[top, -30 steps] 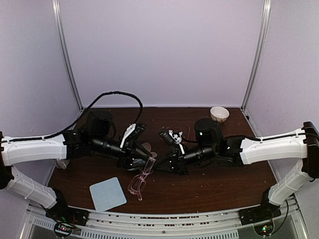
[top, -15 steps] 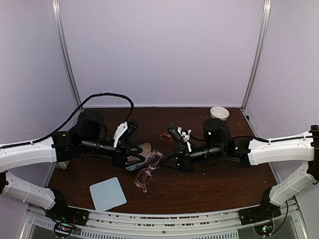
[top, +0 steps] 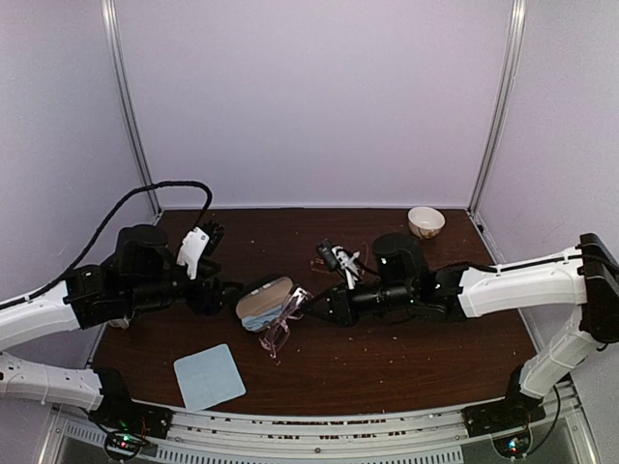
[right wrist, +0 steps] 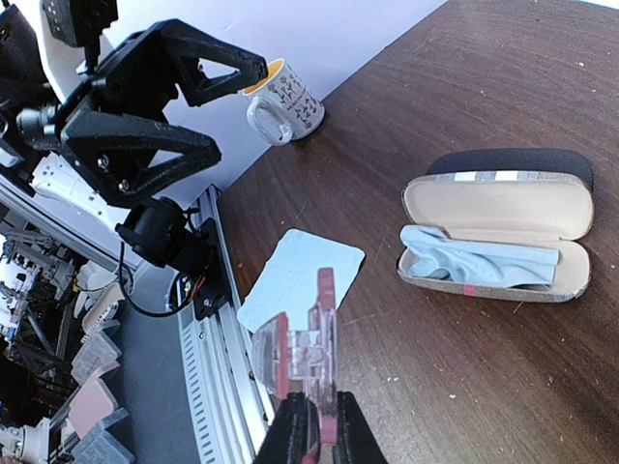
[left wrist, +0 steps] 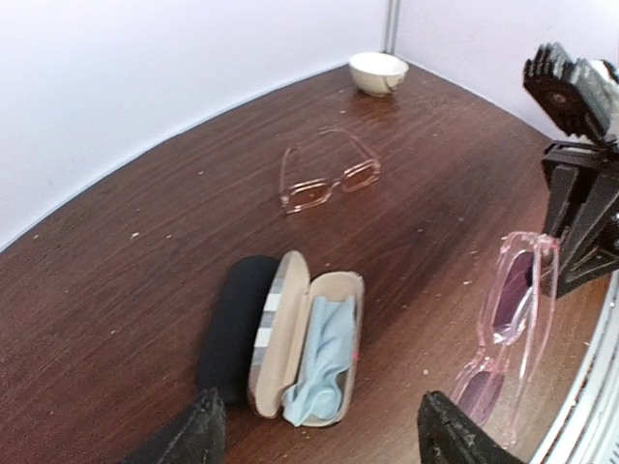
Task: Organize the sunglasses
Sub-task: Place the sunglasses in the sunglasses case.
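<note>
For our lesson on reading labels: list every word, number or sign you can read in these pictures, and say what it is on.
No text can be read anywhere.
Mug: dark printed pattern, too small to read.
Open case: small red mark on its rim, no letters legible.
Pink sunglasses: no lettering shows.

Both arms stretch inward toward each other, left claw (left wrist: 321,443) spread wide, right claw (right wrist: 315,427) pinched tight.

An open beige-lined case (left wrist: 283,340) holds a crumpled pale blue cloth (left wrist: 324,360) (a black oblong case (left wrist: 232,324) lies right against it). A white bowl (left wrist: 377,72) sits in the far right corner.
</note>
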